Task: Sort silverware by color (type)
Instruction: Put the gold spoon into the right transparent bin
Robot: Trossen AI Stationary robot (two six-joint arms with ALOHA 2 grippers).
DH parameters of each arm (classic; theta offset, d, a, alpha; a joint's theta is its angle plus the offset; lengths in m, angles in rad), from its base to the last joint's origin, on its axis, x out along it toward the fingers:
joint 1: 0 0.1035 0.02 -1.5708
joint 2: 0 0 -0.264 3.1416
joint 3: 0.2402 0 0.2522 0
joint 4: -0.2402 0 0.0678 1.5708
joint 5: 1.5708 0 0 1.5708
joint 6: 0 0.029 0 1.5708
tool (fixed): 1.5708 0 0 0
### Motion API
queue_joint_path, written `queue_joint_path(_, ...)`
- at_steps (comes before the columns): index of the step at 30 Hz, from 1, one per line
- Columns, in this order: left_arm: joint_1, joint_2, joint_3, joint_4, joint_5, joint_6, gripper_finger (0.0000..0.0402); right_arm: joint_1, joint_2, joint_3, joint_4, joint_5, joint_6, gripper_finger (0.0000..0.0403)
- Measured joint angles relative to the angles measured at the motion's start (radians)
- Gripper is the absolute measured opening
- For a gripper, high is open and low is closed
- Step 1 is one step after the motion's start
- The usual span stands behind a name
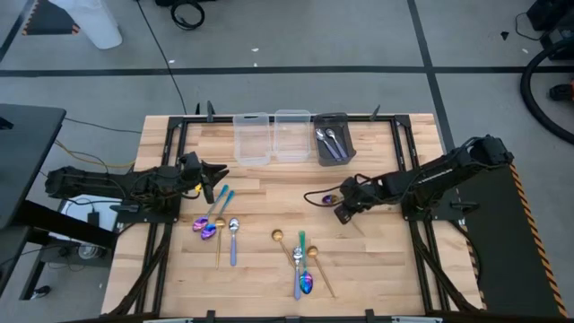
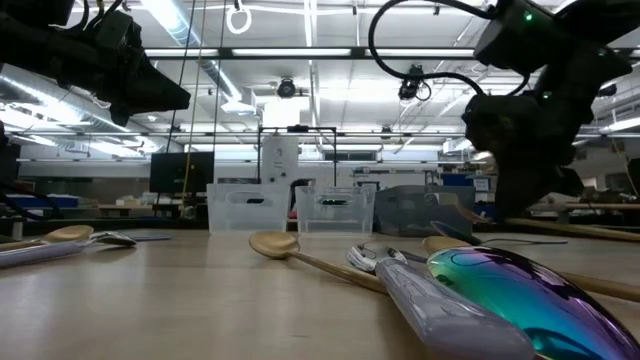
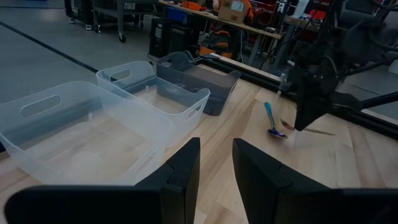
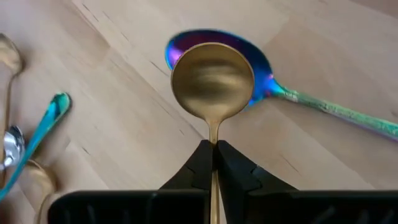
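Loose silverware (image 1: 300, 260) lies scattered on the near tabletop (image 1: 377, 260). Mid-table, the right gripper (image 4: 213, 147) has its jaws clamped on a gold spoon (image 4: 212, 78) above an iridescent spoon (image 4: 261, 68). The left gripper (image 3: 216, 163) hovers, jaws apart. Silver spoons (image 1: 329, 142) lie in the far grey bin (image 1: 345, 126).

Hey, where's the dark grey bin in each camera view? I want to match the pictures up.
High view: the grey bin sits at the table's far edge, right of centre.
Low view: grey bin in the background, right of centre.
Left wrist view: grey bin upper middle.
Right wrist view: not in it.
Shared landmark: the clear bin right beside it, also in the low view and the left wrist view.
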State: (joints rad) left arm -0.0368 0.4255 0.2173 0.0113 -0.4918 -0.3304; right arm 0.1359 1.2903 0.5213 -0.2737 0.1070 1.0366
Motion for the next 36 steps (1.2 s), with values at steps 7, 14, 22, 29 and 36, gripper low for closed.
queue_joint_path(7,0.000,0.000,0.000,0.001,0.000,0.000,0.0102,-0.021,0.000,0.000,0.095,-0.010,-0.031,0.0020)
queue_joint_path(14,0.000,0.000,0.000,0.022,0.000,0.000,0.0102,-0.043,0.000,0.000,0.181,-0.023,-0.054,0.0020)
queue_joint_path(22,0.000,0.000,0.000,0.022,0.000,0.000,0.0102,-0.072,0.000,0.001,0.293,-0.023,-0.105,0.0020)
queue_joint_path(29,0.000,0.000,0.000,0.022,0.000,0.000,0.0102,-0.119,0.000,0.001,0.392,-0.029,-0.164,0.0020)
queue_joint_path(36,0.000,0.000,0.000,0.023,0.000,0.000,0.0102,-0.175,0.000,0.001,0.530,-0.086,-0.207,0.0020)
